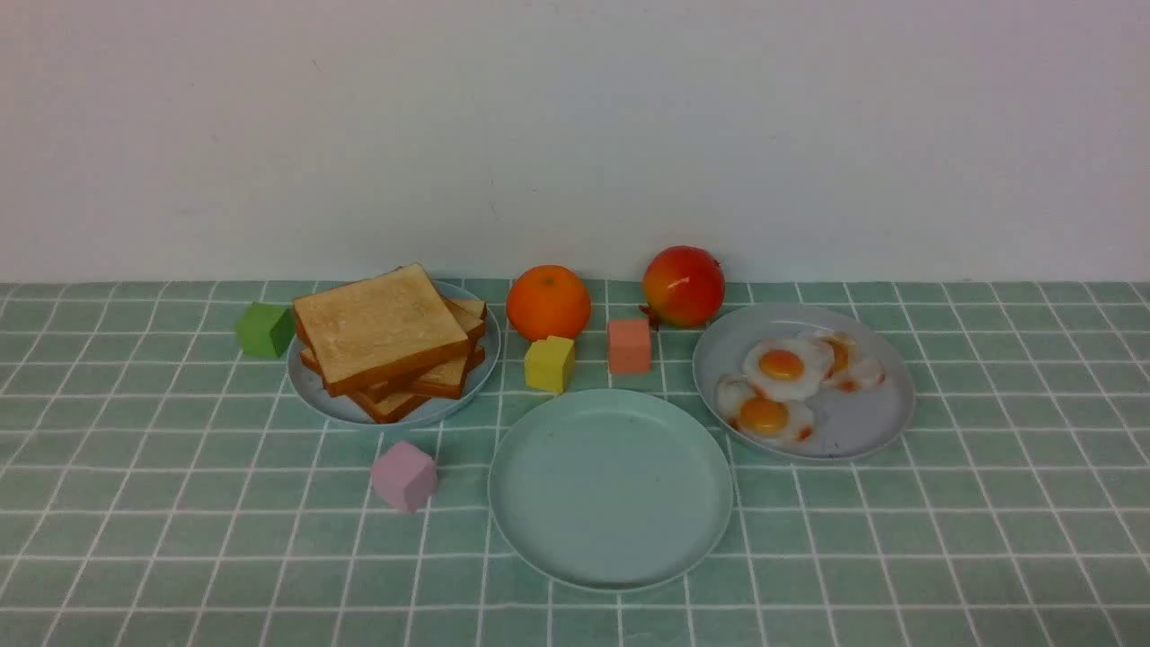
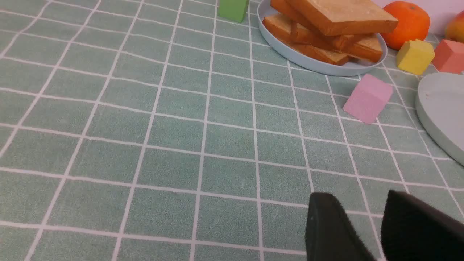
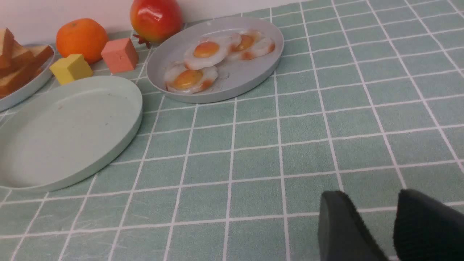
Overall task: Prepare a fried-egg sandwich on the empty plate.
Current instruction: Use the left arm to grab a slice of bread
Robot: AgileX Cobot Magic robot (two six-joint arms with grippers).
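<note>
Plate [image 1: 611, 490] is being seen bare, centre front; no sandwich is built yet. Toast stack [image 1: 382, 332] is lying ahead of the left gripper [image 2: 359, 204], the nearer one, with the eggs [image 1: 782, 368] ahead of the right gripper [image 3: 369, 204]. Both are being held part-open, empty.

**A:** What lies nearest on the desk [image 1: 988, 539]?

**B:** A round mint-green plate [image 1: 611, 490], set in the middle of the green tiled cloth.

**A:** And behind it?

**B:** Off to the left is the left blue-grey plate [image 1: 328, 403], with a stack of toast slices [image 1: 382, 334] on it. The top slice is turned askew. Off to the right is the right blue-grey plate [image 1: 867, 422], where fried eggs [image 1: 782, 367] overlap across its middle.

**A:** Between those two?

**B:** An orange [image 1: 548, 302] and a red fruit [image 1: 683, 286] stand by the white wall. Just in front of them are a yellow cube [image 1: 549, 363] and a salmon cube [image 1: 629, 346].

**A:** More cubes?

**B:** A green cube [image 1: 265, 329] sits just beside the left blue-grey plate's far-left edge. A pink cube [image 1: 404, 476] is near the mint-green plate's left rim.
</note>
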